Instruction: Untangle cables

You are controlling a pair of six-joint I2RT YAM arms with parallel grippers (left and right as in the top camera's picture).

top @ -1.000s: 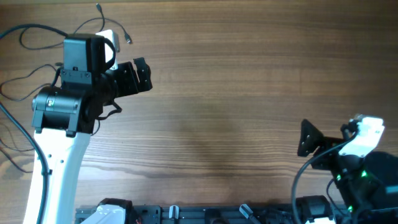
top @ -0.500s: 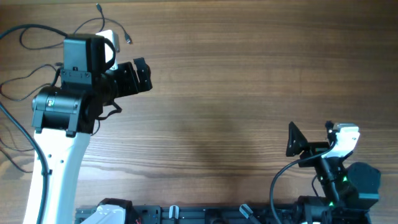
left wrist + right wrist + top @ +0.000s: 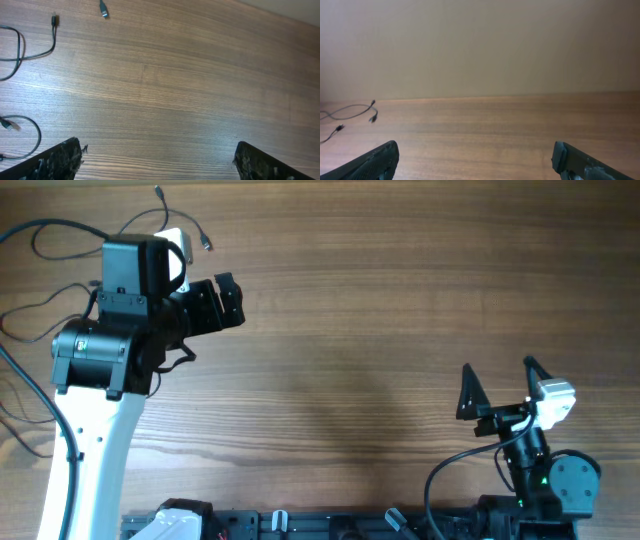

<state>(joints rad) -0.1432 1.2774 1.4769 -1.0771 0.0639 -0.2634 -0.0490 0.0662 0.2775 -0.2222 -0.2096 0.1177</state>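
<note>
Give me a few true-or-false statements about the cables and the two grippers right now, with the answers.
1. The left gripper holds a cable. False: its jaws are wide open and empty, with only bare wood between them.
2. The cables lie at the left side of the table. True.
3. The right gripper is open. True.
4. The right gripper touches the cables. False: it is at the other side of the table, well away from them.
</note>
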